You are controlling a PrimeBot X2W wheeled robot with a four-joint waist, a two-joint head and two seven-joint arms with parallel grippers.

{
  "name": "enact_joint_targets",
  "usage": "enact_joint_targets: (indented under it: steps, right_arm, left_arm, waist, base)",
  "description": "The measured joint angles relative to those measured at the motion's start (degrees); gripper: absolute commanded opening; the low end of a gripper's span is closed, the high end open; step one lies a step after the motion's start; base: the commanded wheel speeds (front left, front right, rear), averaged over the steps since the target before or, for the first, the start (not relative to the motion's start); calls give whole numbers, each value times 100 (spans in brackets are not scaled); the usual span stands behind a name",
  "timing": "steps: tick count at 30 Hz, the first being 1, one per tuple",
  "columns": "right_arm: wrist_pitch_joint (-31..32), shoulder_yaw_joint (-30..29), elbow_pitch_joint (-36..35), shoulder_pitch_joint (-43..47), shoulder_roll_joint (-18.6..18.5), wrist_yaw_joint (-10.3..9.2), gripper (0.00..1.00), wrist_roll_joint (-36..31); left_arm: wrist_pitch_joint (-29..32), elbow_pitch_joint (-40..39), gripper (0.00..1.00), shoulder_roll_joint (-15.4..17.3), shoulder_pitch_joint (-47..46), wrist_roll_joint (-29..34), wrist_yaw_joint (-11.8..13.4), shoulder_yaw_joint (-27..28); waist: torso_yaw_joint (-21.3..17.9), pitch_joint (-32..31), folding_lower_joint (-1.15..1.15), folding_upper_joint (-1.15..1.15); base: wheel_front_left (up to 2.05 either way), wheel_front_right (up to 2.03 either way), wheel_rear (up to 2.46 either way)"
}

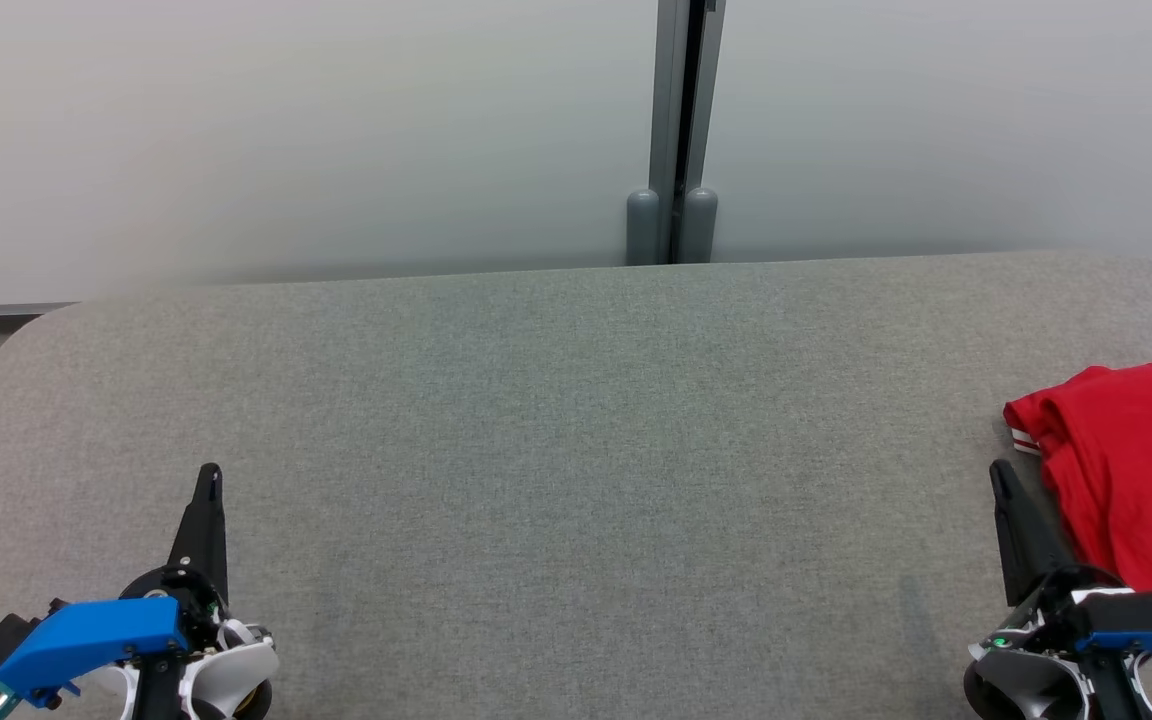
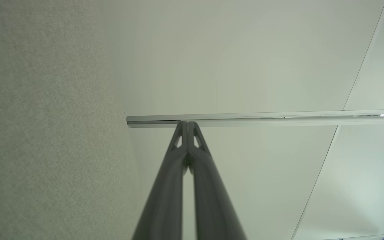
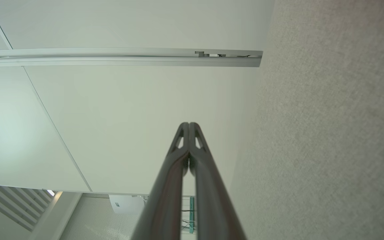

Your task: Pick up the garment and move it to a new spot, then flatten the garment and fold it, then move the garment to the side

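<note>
Fingers pressed together, empty, on left gripper point(image 1: 209, 472) and right gripper point(image 1: 998, 472); red garment point(image 1: 1136, 460) at table point(image 1: 576, 420) far right edge, just beside right gripper; looks folded, likely move-aside step; next: check placement.

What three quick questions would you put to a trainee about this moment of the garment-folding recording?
1. True or false: the left gripper is holding the red garment.
2. Multiple choice: in the head view, the red garment lies on the grey table at A) the far left, B) the centre, C) the right edge, beside the right gripper.
3. Fill in: the fingers of the left gripper and the right gripper are pressed together, so both are ____ and hold nothing.

Key: 1 false; 2 C; 3 shut.
</note>
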Motion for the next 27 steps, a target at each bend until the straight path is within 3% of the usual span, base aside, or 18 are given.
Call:
enact_joint_targets:
  steps: [27]
  right_arm:
    - [0,0,0,0,1,0,0,0]
  left_arm:
    - [0,-1,0,0,0,0,0,0]
  waist:
    - [0,0,0,0]
  base:
    - [0,0,0]
